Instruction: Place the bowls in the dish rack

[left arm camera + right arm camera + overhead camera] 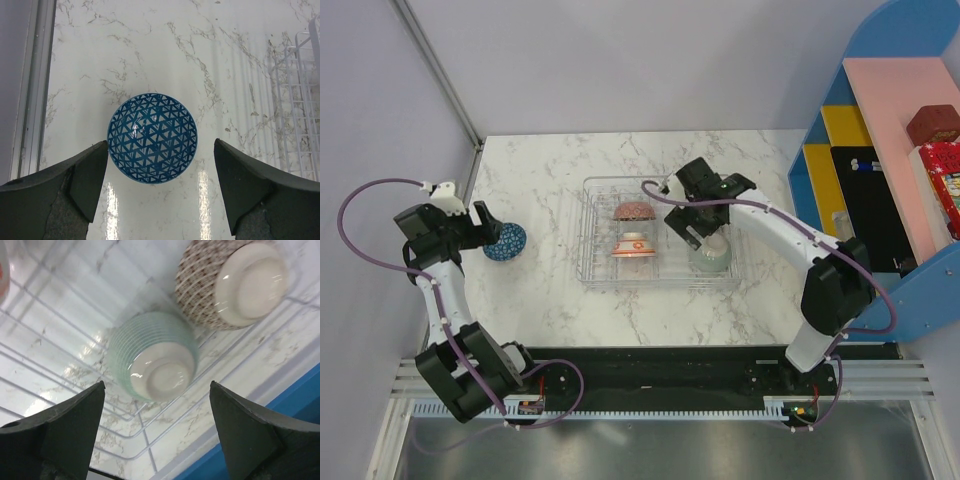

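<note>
A white marble table [550,310] carries the dish rack [605,225]: four bowls sit in it, one lies outside.

Over the rack's right end we see the right gripper [157,385] with its fingers spread wide and touching nothing, directly above the pale green bowl [152,357], which lies foot-up on the wires. Just beside that one, also in the rack, the beige lattice bowl [235,282] shows its foot too. Near the rack's middle sit the red-orange bowl [633,246] and, behind it, a red-patterned bowl [632,212]. Well left of the rack, the left gripper [161,142] is spread either side of the blue bowl [152,138] on the bare marble; it is not touching the bowl.
</note>
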